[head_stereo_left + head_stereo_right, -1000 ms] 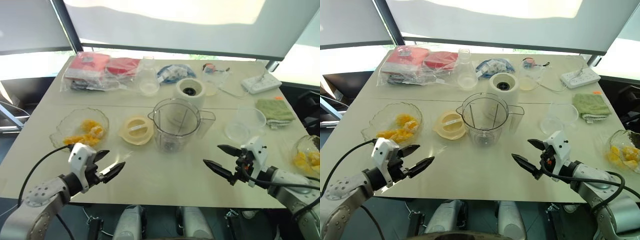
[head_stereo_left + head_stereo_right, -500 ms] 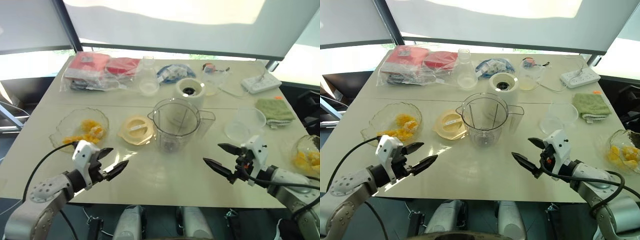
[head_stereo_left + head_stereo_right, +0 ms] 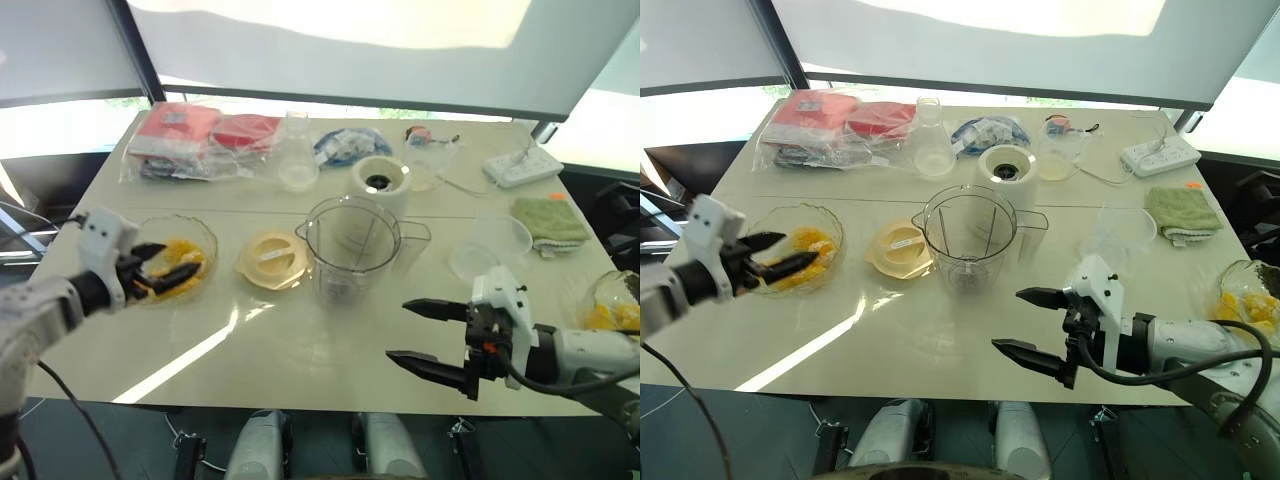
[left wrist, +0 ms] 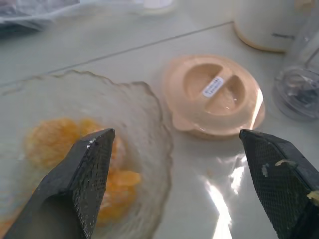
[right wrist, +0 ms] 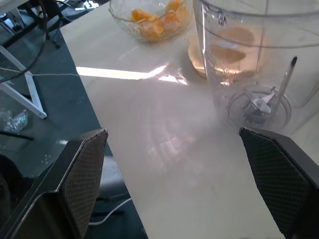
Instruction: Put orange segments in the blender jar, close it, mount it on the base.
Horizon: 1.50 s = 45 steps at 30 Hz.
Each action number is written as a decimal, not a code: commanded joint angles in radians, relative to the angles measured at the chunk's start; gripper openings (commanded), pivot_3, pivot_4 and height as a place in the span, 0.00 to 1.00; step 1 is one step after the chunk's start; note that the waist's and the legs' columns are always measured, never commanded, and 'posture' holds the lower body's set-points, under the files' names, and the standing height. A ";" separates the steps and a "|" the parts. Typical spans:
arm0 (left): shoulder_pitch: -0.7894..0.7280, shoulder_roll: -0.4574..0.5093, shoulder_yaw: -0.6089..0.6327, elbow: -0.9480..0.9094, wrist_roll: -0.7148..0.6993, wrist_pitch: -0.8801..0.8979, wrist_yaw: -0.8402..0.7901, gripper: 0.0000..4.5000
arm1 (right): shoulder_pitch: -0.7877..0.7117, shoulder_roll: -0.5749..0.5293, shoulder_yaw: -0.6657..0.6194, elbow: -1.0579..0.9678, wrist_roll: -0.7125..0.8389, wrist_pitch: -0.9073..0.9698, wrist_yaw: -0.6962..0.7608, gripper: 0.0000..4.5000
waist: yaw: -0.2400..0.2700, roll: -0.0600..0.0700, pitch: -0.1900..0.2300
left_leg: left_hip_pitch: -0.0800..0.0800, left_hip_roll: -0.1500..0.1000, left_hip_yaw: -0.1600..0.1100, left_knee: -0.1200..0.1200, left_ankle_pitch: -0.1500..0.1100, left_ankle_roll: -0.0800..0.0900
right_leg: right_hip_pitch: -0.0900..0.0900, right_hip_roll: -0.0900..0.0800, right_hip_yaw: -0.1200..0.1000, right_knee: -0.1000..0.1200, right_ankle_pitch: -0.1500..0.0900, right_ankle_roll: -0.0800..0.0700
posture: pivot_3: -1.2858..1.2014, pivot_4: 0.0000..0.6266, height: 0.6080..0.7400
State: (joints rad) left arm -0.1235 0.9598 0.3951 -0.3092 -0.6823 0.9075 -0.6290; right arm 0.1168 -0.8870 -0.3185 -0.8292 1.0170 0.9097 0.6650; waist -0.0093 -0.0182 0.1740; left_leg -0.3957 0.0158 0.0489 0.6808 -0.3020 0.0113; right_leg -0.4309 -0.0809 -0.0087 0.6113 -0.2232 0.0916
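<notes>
Now the left hand (image 3: 165, 270) is wide open and empty over the clear wavy glass bowl (image 3: 206, 240) of small orange fruit pieces (image 3: 178, 252). Nearby, the right hand (image 3: 425, 335) is open and empty above the pale tabletop (image 3: 300, 350), near the tall clear plastic jar (image 3: 352, 250). Behind the jar stands the cream round base (image 3: 380, 182).

**Shine and plastic across the table**

Clear, glossy plastic on the blender jar (image 3: 352, 248). Beside it, the lid (image 3: 271, 259) looks smooth pale-yellow plastic. Wavy clear bowl (image 4: 149, 129), wet-glossy orange segments (image 4: 117, 181). Table (image 3: 300, 350) smooth, reflecting. Fingers (image 4: 84, 174) black, cross-hatched.
</notes>
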 commanded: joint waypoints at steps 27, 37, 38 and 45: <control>-0.857 -0.144 -0.598 1.381 0.673 -0.594 -0.630 0.93 | 0.028 0.232 0.277 -0.063 -0.183 -0.094 -0.289 0.99 | 0.022 -0.009 -0.002 | -0.012 -0.002 0.003 0.004 0.001 0.001 | -0.010 0.001 0.000 0.003 0.003 0.004 | 0.52 0.24 1.00; -0.854 -0.192 -0.601 1.486 0.761 -0.672 -0.607 0.93 | 0.088 0.211 0.184 -0.127 -0.125 -0.086 -0.305 0.99 | 0.022 -0.009 -0.002 | -0.012 -0.002 0.002 0.004 0.001 0.001 | -0.010 0.001 0.000 0.005 0.003 0.005 | 0.52 0.24 1.00; -0.853 -0.198 -0.598 1.493 0.764 -0.676 -0.603 0.93 | 0.091 0.204 0.169 -0.135 -0.111 -0.083 -0.305 0.99 | 0.022 -0.009 -0.002 | -0.012 -0.002 0.002 0.005 0.001 0.001 | -0.010 0.001 0.000 0.005 0.003 0.005 | 0.52 0.24 1.00; -0.857 -0.240 -0.569 1.523 0.772 -0.697 -0.538 0.93 | 0.097 0.153 0.115 -0.175 -0.047 -0.079 -0.322 0.99 | 0.023 -0.010 -0.002 | -0.011 -0.002 0.001 0.006 0.001 0.001 | -0.008 0.001 0.000 0.006 0.004 0.006 | 0.52 0.24 1.00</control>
State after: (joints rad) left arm -0.9647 0.7214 -0.1881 1.2052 0.0804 0.2225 -1.1824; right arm 0.2137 -0.7273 -0.1747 -0.9593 0.9391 0.8376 0.3488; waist 0.0136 -0.0282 0.1719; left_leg -0.4063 0.0142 0.0498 0.6873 -0.3011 0.0123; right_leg -0.4385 -0.0798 -0.0089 0.6181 -0.2196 0.0974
